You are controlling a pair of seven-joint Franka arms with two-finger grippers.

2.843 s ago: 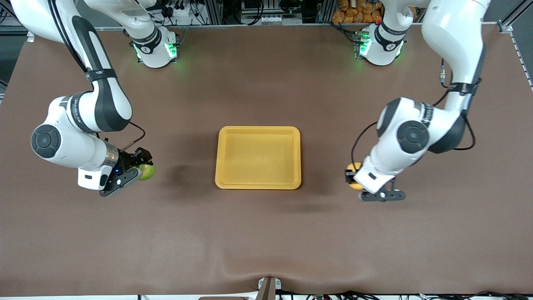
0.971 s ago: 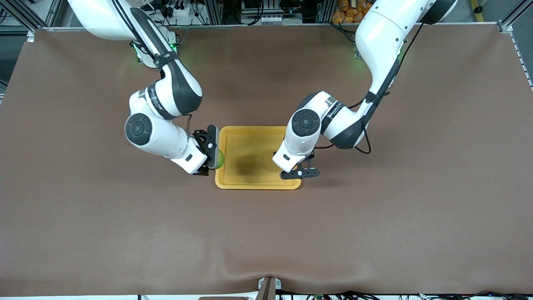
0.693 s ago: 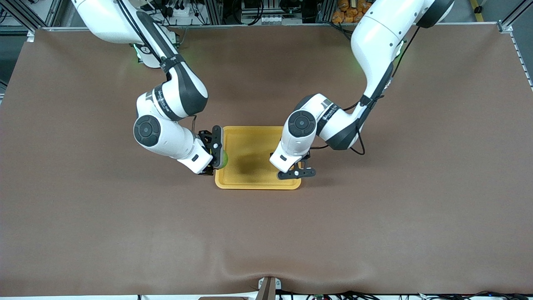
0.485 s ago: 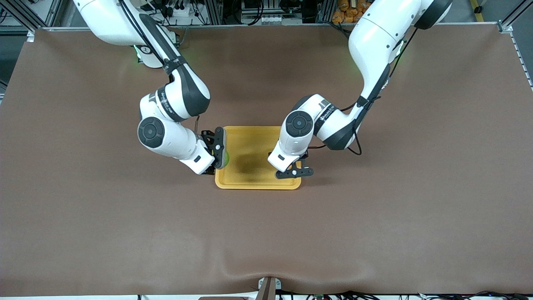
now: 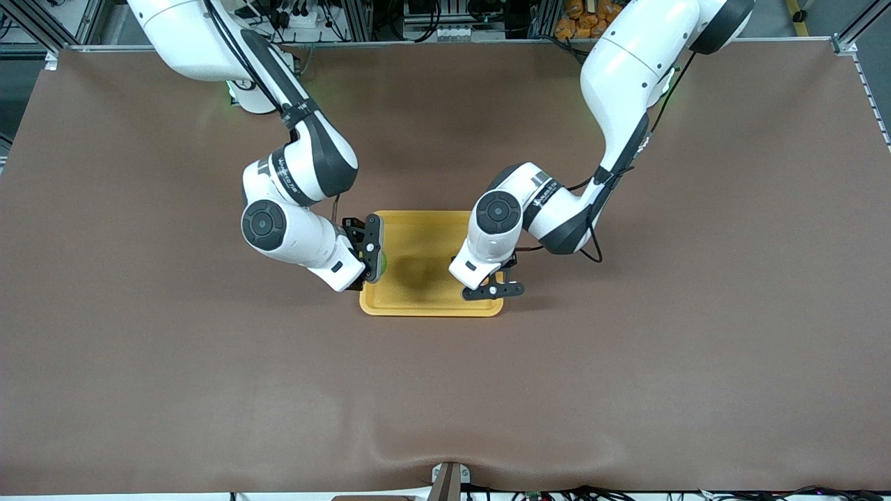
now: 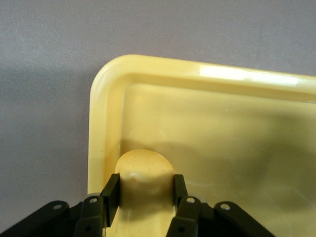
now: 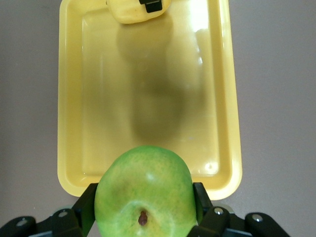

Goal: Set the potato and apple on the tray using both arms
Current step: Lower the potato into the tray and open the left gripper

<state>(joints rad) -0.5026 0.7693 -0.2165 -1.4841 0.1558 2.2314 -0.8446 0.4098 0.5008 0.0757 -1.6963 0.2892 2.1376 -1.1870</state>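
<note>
While the right gripper (image 7: 143, 207) pinches the apple (image 7: 143, 190) stem-dimple up, the left gripper (image 6: 145, 190) clamps the potato (image 6: 144, 173) lengthwise over the tray (image 6: 106, 98).

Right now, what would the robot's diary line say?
left pincer: shut on potato, over tray | right pincer: shut on apple, over tray edge | nothing released yet

Brown-covered table (image 5: 209, 390); cluttered cables (image 5: 431, 17) along its top edge.

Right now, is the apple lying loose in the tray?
No, the right gripper is shut on the apple, above the tray edge.
</note>
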